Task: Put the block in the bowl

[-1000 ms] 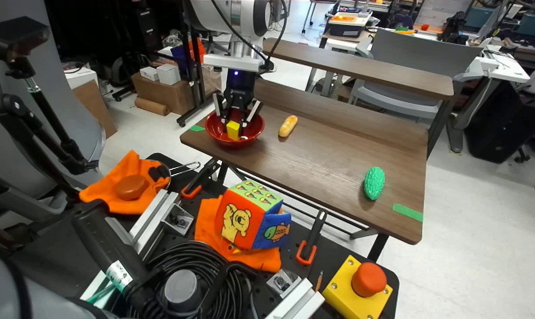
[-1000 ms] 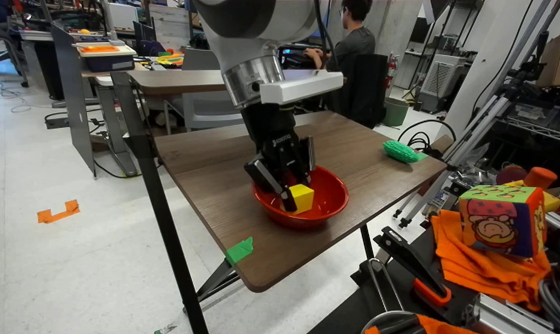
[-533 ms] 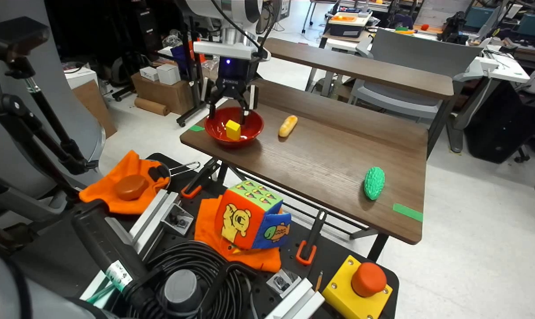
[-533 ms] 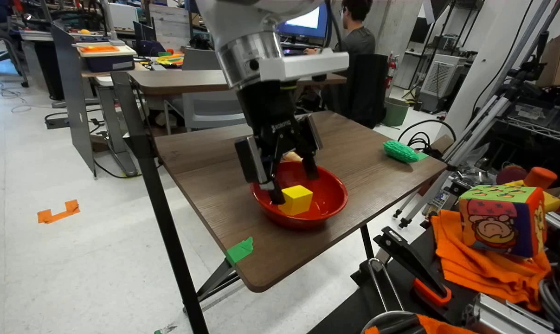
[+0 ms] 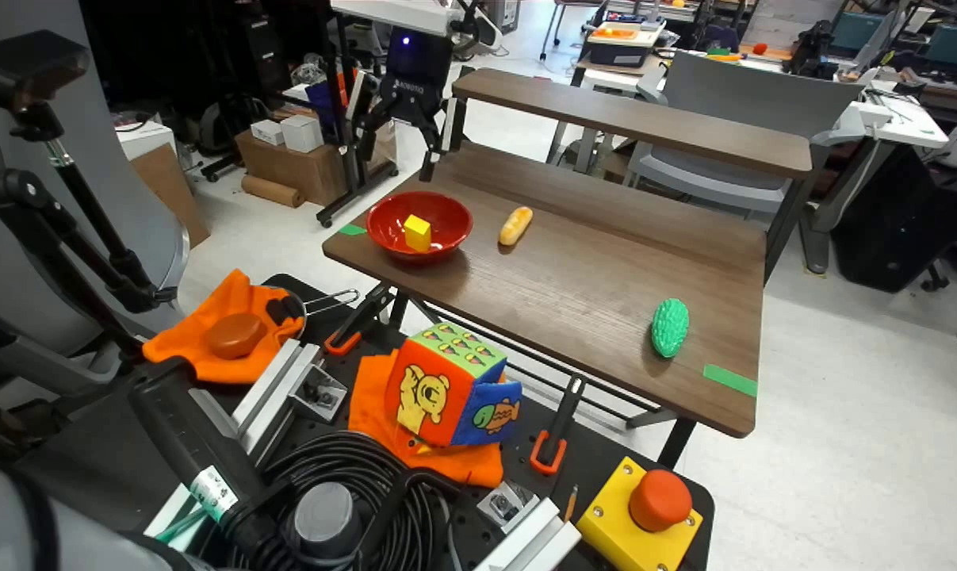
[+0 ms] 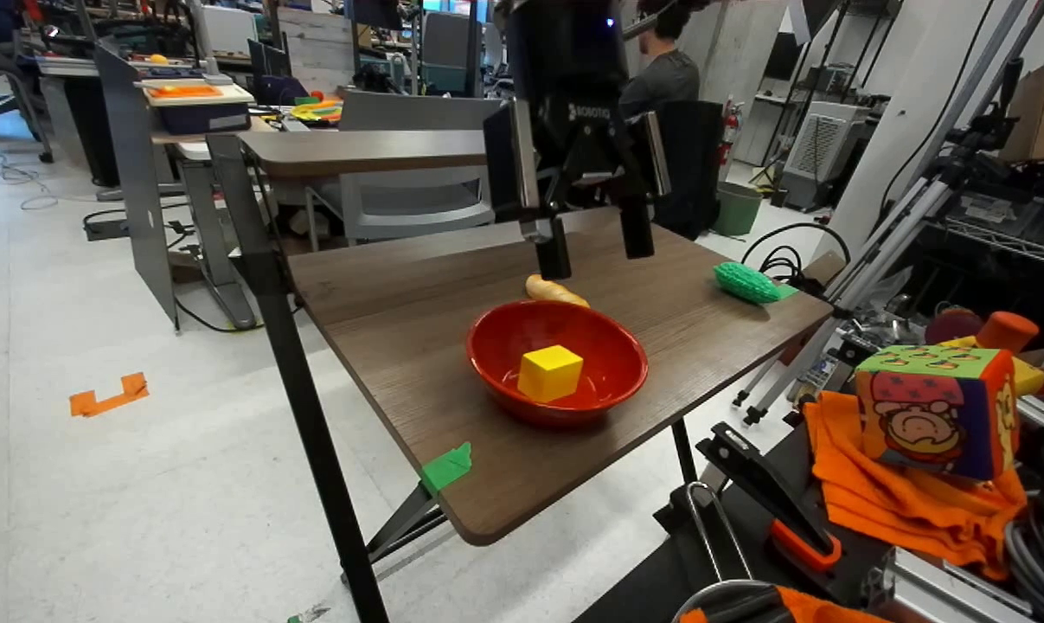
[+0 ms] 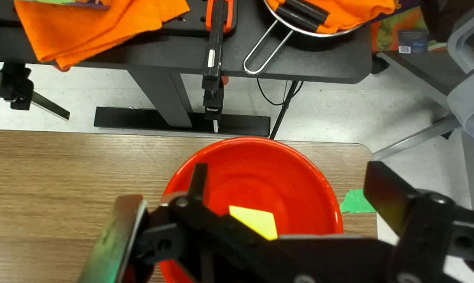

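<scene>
The small yellow block [image 5: 418,234] rests inside the round red bowl [image 5: 449,225]. Both exterior views show it there, the block [image 6: 550,374] standing out against the glossy bowl [image 6: 615,368]. My gripper [image 6: 595,248] is raised above and behind the bowl, its fingers wide apart with nothing between them. From the wrist, the open gripper [image 7: 290,177] looks down over the bowl [image 7: 299,188]; part of the block [image 7: 258,221] is hidden behind the gripper's linkage.
An elongated yellow-orange object [image 5: 515,226] lies beside the bowl on the wooden table [image 5: 589,277]. Farther along is a green rounded object [image 5: 670,327]. Next to the table stands a black cart with a soft toy cube [image 5: 450,388], clamps and orange cloths.
The gripper's fingers have spread and let go of the block, which stays in the bowl. The arm has then risen up and away from the bowl.
</scene>
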You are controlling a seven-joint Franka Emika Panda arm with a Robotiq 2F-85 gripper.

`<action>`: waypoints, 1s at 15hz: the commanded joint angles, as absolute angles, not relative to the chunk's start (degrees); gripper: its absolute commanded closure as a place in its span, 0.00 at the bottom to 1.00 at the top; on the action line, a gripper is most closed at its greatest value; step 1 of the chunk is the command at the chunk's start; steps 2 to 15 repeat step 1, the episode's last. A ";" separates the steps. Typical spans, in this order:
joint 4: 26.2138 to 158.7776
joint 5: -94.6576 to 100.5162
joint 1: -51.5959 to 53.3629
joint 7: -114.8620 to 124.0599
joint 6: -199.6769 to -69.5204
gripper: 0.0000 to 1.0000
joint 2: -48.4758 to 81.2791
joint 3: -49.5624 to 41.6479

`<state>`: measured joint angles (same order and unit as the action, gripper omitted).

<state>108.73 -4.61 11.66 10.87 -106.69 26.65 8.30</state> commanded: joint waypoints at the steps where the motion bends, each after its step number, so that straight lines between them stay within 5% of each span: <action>1: 108.83 -4.76 11.98 10.78 -106.92 0.00 26.80 8.07; 15: 108.83 -4.76 11.98 10.78 -106.92 0.00 26.80 8.07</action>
